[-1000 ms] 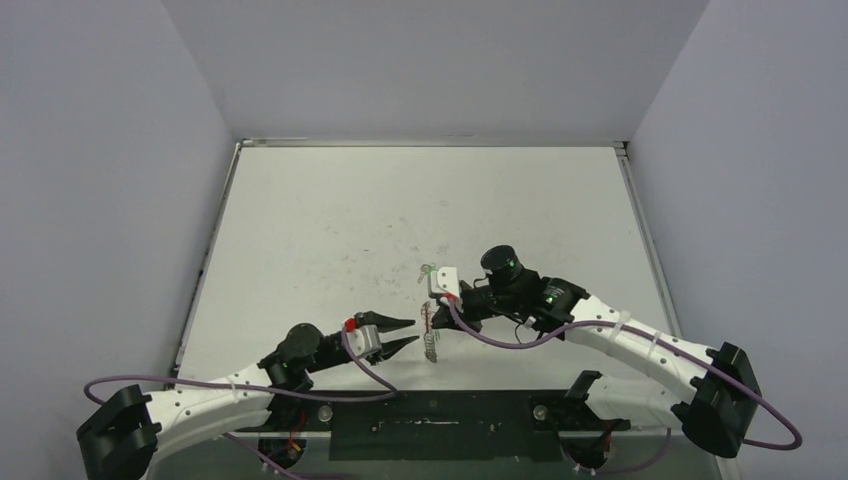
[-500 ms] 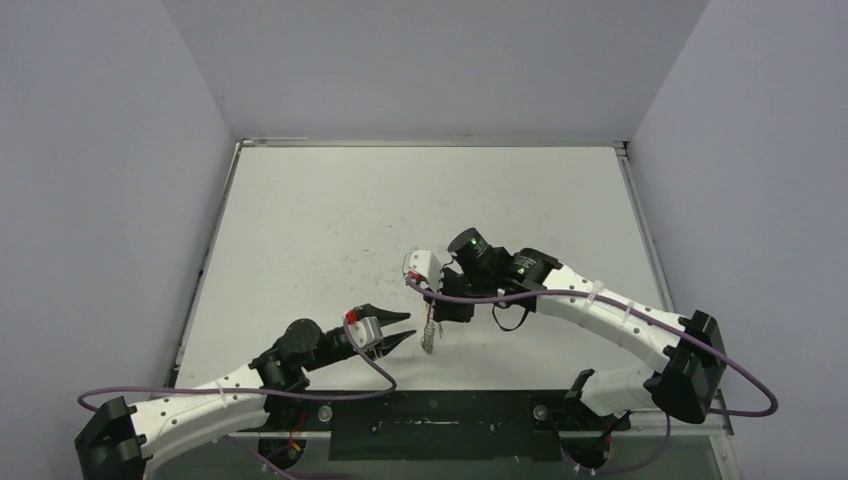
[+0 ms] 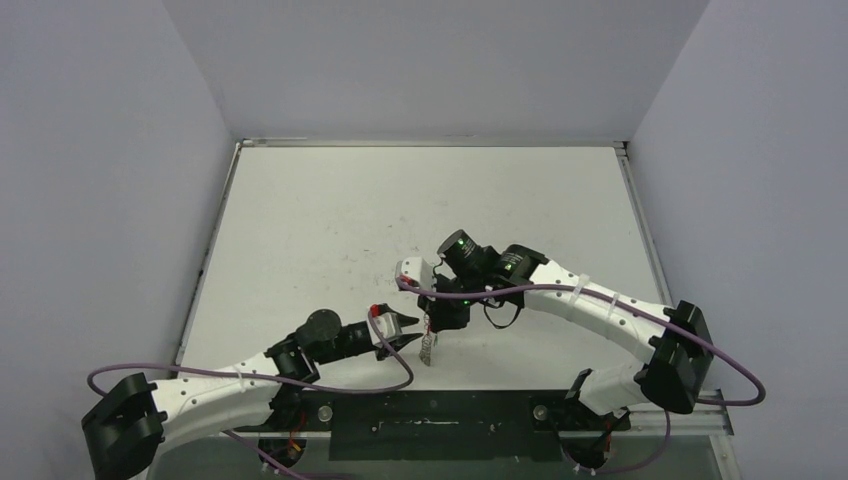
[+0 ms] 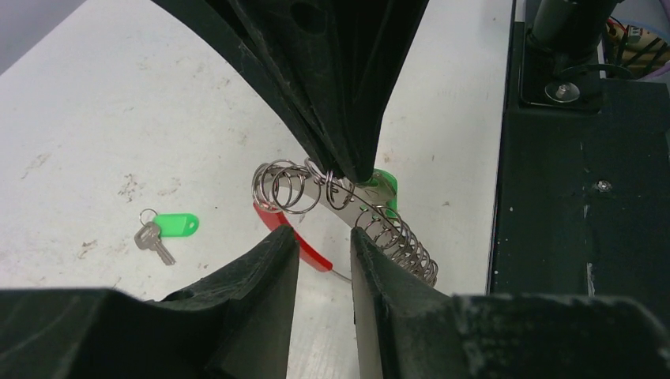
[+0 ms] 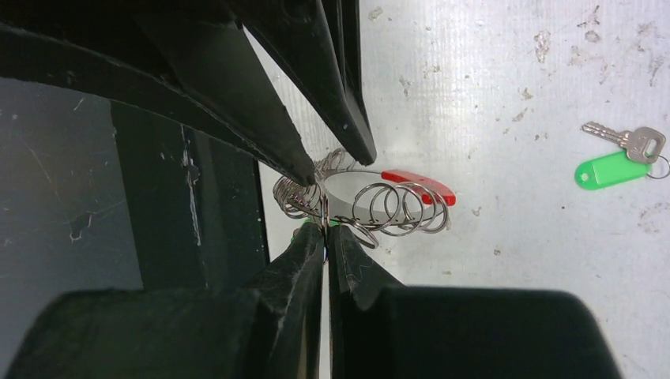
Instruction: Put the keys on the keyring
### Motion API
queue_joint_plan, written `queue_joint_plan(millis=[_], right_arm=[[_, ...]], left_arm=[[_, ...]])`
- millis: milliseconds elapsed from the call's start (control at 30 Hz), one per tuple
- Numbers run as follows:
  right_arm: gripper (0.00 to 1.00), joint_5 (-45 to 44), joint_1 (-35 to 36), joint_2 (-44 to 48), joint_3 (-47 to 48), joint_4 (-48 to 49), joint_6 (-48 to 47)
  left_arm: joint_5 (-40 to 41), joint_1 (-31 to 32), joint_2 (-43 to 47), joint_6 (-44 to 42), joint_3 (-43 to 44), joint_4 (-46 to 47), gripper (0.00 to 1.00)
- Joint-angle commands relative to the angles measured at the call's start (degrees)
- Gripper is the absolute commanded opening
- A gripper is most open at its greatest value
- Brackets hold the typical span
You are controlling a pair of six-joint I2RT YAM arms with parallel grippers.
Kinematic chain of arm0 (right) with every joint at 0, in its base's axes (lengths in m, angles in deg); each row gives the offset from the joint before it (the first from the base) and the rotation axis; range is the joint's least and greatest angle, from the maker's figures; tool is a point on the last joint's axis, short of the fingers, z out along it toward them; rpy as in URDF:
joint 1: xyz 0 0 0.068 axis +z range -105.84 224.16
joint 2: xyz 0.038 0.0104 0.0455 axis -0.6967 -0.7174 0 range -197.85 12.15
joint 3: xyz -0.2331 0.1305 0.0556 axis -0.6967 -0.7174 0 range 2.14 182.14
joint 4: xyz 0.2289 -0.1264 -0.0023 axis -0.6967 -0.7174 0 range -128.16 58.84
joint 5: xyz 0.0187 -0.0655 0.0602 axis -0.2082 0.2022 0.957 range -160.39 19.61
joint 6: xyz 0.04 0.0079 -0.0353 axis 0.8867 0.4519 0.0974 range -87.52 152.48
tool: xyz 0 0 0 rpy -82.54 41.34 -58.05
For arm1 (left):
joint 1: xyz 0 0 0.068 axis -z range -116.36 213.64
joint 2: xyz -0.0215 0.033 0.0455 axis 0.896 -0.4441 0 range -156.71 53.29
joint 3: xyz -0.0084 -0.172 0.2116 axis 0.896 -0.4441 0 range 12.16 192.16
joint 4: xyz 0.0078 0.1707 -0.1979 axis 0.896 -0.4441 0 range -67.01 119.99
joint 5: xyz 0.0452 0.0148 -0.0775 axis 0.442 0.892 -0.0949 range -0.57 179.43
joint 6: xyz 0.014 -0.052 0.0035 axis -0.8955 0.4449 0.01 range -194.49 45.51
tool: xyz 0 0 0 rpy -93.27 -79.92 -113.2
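Note:
The keyring [image 4: 286, 186] is a loop of silver wire rings with a red segment [image 4: 304, 246]. My right gripper [image 5: 325, 233] is shut on one of its rings and holds it well above the table; its fingers [image 4: 348, 150] come down from the top of the left wrist view. My left gripper [image 4: 324, 237] is open, its tips to one side of the red segment and not touching it. A silver key on a green tag [image 4: 167, 230] lies loose on the table, also seen in the right wrist view [image 5: 622, 158]. A second bit of green [image 4: 385, 183] shows behind the ring. From above, the ring [image 3: 429, 349] hangs below both grippers.
The black base plate [image 3: 440, 415] runs along the near table edge, close to the keyring; it also shows in the left wrist view [image 4: 585, 158]. Purple cables [image 3: 300, 385] loop off both arms. Grey walls enclose the white table [image 3: 330, 220].
My right arm has lowered the keyring a little. My left gripper has moved right, up to the ring, and stays open.

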Motion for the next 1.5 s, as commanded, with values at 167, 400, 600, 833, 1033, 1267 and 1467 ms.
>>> queue_joint_plan(millis=[167, 400, 600, 833, 1033, 1267, 1467], right_arm=[[0.0, 2.5, 0.9, -1.1, 2.9, 0.9, -0.4], [0.0, 2.4, 1.1, -1.3, 2.7, 1.1, -0.6], [0.0, 2.3, 1.1, -1.4, 2.7, 1.0, -0.8], [0.0, 2.3, 1.2, -1.9, 3.0, 1.1, -0.9], [0.0, 1.9, 1.3, -1.4, 2.9, 2.1, -0.8], [0.26, -1.4, 0.6, 1.4, 0.2, 7.3, 1.4], [0.48, 3.0, -2.6, 8.5, -7.2, 17.3, 3.0]], left_arm=[[-4.4, 0.2, -4.1, 0.1, 3.7, 7.3, 0.28], [-6.3, 0.2, -5.2, 0.2, 4.0, 8.4, 0.18], [-6.8, 0.2, -4.8, 0.4, 4.0, 8.6, 0.13], [-6.8, 0.2, -5.3, 0.4, 4.1, 8.3, 0.0], [-5.4, 0.2, -5.6, 0.5, 3.5, 8.7, 0.0], [-2.6, 0.2, -4.8, 2.4, 1.7, 11.5, 0.0], [-0.4, 0.2, -5.1, 4.4, -0.9, 17.7, 0.0]])
